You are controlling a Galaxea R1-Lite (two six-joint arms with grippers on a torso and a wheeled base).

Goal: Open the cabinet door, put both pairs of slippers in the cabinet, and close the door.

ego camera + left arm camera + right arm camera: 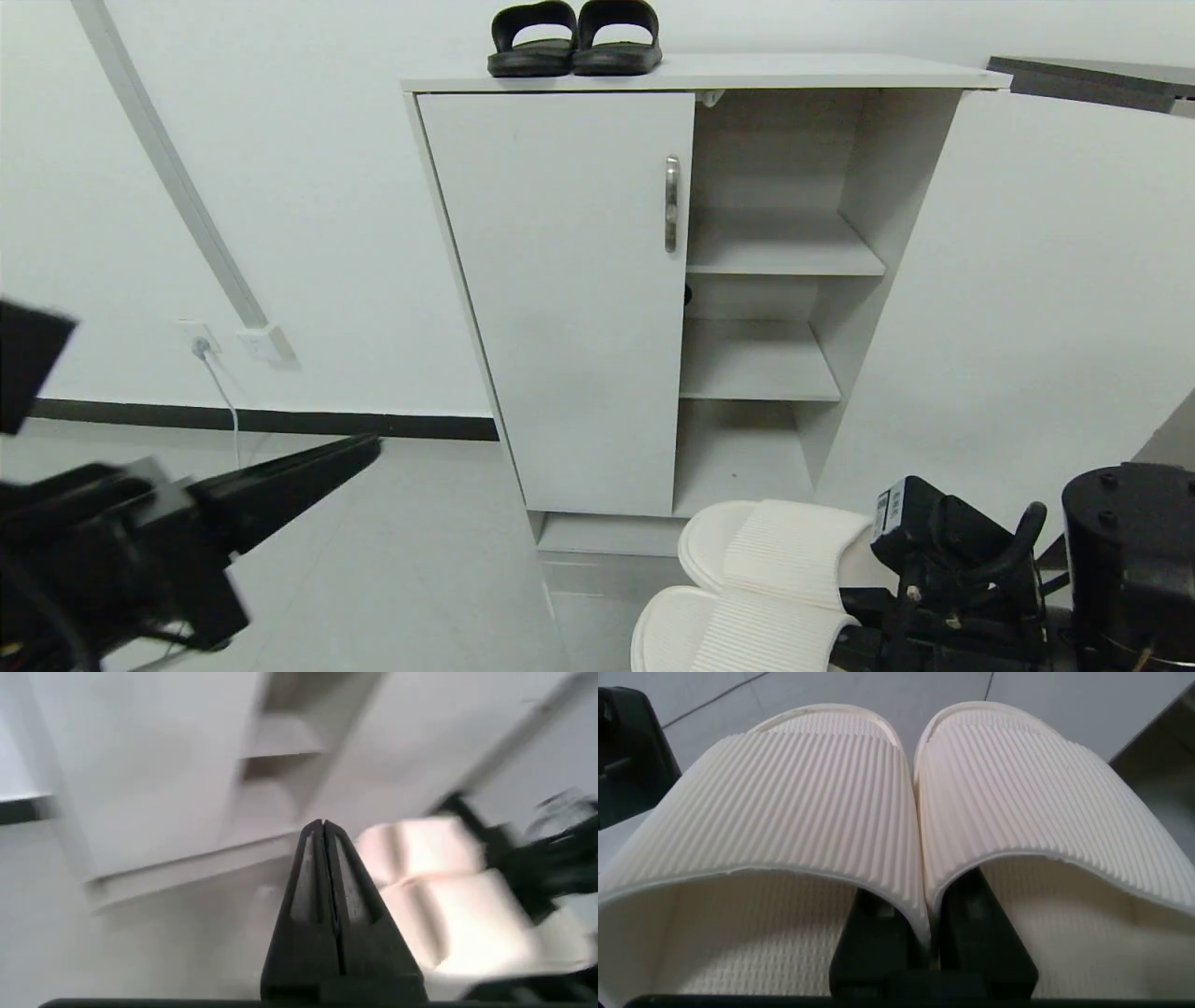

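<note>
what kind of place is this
Probably a home entryway, or a mock-up of one: a white shelved cabinet against a plain wall, black slippers on top, white slippers before its open side.

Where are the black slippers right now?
In the head view, the black slippers sit side by side on the cabinet top, above its closed left door.

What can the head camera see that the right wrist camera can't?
Only the head view: the cabinet with one door open, black slippers on top of it, and the shut left gripper. Only the right wrist view: the right gripper clamped where the two white slippers meet. Both: the white slippers.
</note>
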